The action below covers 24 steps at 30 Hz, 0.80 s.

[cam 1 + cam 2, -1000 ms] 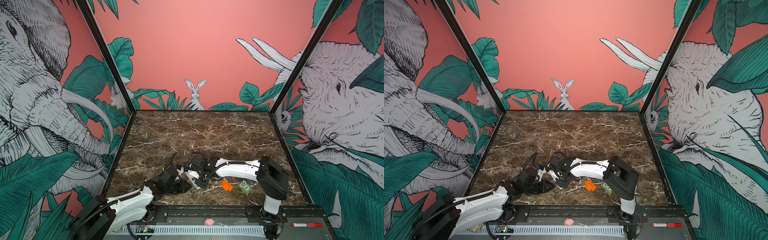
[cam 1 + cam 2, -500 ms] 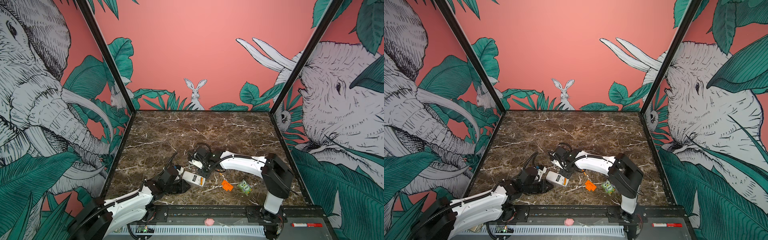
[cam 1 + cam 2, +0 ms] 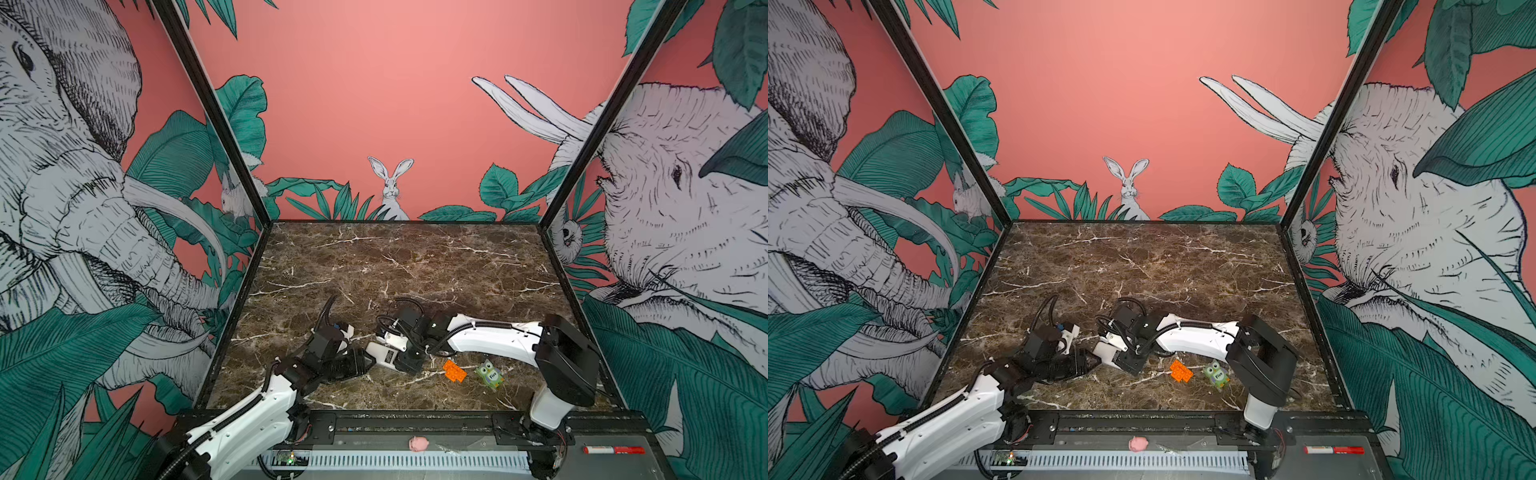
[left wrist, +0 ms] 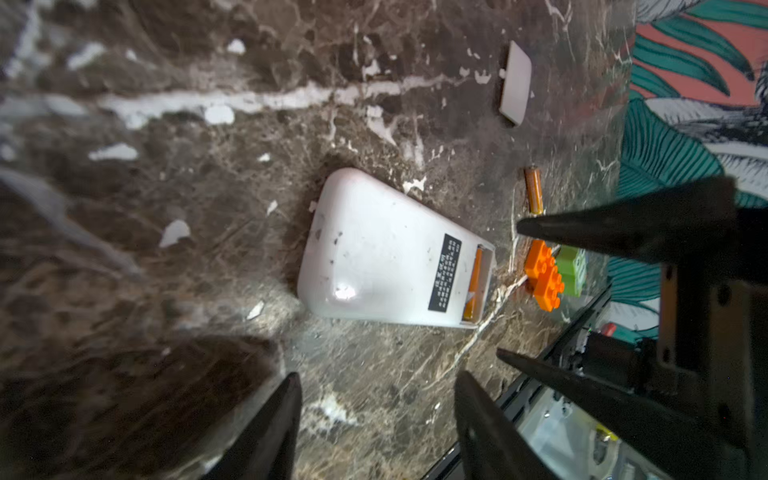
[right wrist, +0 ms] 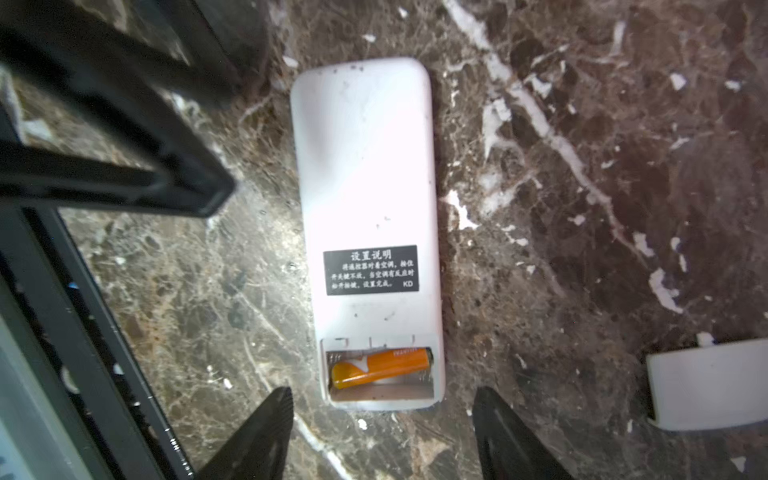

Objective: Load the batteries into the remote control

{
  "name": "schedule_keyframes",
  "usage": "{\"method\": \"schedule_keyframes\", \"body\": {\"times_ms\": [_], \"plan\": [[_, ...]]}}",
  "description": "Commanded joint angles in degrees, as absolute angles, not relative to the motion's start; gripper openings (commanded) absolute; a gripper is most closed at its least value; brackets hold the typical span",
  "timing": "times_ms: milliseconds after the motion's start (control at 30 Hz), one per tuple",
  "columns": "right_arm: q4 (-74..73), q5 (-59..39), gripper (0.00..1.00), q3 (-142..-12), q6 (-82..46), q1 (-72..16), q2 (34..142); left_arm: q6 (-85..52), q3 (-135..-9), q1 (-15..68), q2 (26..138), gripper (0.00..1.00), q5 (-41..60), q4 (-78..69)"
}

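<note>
With left gripper (image 4: 380, 374) and right gripper (image 5: 382, 388) parted and empty, we judge the loose battery (image 4: 533, 189) light, rigid, roll-prone, best pinched across its mid-barrel

Bright, even light; wrist-view edges blurred

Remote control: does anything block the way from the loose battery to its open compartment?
Possibly the open right hand: one fingertip sits between the loose battery and the remote control, height unclear. The cover lies apart.
</note>
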<state>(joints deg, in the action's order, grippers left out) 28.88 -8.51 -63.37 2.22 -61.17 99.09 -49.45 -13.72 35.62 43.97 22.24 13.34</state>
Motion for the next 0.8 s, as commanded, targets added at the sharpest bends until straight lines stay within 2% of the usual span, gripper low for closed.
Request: {"method": "schedule_keyframes", "body": {"times_ms": [0,200,633,767], "plan": [[27.38,-7.33,0.73,-64.82,6.73,-61.15,101.03,-48.81,-15.41,34.47,42.62,0.68,23.61,16.30],[25.19,-8.37,0.74,-65.30,9.64,-61.28,103.90,-50.28,-14.47,33.87,43.91,0.78,24.17,13.68],[23.07,-9.10,0.69,-63.36,12.08,-61.17,106.52,-49.59,-16.83,31.38,42.09,0.79,23.99,15.76],[23.04,-8.67,0.63,-63.06,12.40,-61.02,107.30,-48.41,-18.97,30.11,43.19,0.79,24.17,15.20]]}}
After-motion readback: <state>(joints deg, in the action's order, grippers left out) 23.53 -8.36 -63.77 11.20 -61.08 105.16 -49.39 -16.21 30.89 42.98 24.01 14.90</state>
